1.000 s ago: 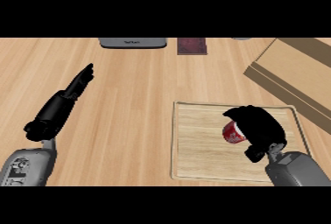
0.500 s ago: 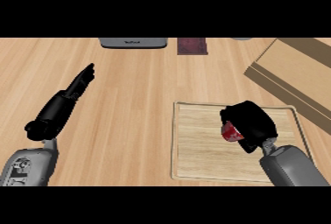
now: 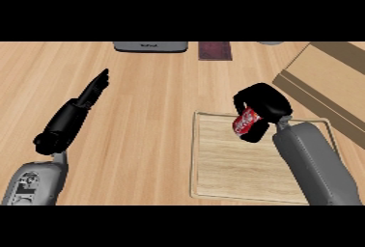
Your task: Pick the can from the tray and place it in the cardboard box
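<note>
1 red can (image 3: 246, 120), clamped in the curled right robot hand (image 3: 262, 103), tilted, over the far edge of the wooden tray (image 3: 228, 169); lifted clear of it, by the look, though contact hard to rule out from this steep angle. Best way through the carrying step, as a judgement: raise enough to clear the near wall of the cardboard box (image 3: 331, 77), then swing right and away, holding the can steady, and release only once well inside the opening. Box just beside the tray's far right corner, so a short sweep. Can red with white lettering, its upper part hidden under black fingers (image 3: 249, 96), lower end showing. Left robot hand (image 3: 89, 96) resting well apart at the left over the desk (image 3: 157, 91), fingers straight and together, holding nothing. Beyond, 1 grey appliance (image 3: 151, 46) and 1 dark mat (image 3: 215, 50) at the far edge.
</note>
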You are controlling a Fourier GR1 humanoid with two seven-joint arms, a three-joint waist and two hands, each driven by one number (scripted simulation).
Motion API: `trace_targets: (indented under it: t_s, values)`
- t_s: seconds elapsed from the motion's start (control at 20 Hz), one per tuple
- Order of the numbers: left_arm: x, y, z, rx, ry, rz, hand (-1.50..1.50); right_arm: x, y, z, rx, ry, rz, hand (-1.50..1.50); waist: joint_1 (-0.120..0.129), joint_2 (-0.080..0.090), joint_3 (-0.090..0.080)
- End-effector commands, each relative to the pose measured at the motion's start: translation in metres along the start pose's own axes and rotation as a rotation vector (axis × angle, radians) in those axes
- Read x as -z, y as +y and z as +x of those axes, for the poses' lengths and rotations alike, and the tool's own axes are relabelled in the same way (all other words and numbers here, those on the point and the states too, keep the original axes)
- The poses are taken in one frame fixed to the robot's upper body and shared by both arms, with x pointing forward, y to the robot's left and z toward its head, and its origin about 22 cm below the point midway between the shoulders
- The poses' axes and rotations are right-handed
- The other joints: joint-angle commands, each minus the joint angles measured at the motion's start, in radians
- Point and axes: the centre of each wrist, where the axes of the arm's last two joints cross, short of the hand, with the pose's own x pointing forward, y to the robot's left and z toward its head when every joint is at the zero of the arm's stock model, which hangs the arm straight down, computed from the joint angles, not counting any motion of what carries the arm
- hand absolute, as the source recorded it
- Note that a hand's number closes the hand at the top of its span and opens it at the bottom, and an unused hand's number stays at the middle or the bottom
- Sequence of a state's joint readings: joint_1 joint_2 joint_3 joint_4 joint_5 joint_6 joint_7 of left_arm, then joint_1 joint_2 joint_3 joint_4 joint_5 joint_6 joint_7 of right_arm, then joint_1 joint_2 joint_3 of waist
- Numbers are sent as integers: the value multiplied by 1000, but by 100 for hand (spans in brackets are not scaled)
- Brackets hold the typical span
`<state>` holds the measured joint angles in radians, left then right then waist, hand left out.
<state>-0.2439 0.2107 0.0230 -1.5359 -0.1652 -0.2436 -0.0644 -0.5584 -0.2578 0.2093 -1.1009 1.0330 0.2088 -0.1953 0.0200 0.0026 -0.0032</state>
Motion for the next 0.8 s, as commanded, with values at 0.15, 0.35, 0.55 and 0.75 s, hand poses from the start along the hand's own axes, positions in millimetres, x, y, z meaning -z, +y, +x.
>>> trace_targets:
  t_s: [0.15,0.35,0.55,0.75]
  values:
    - [-1,-3,2,4,25,11,0,7,-34,9,-71,-93,-230,150,-18,-3,3]
    - [-11,16,-3,4,-2,21,0,-21,-66,6,-96,-91,-315,150,-26,-5,3]
    - [-4,7,-6,4,24,40,0,-34,-105,2,19,73,-494,150,-39,-9,3]
    - [-4,7,-4,13,23,19,0,-45,-140,-38,202,246,-614,150,-25,-3,4]
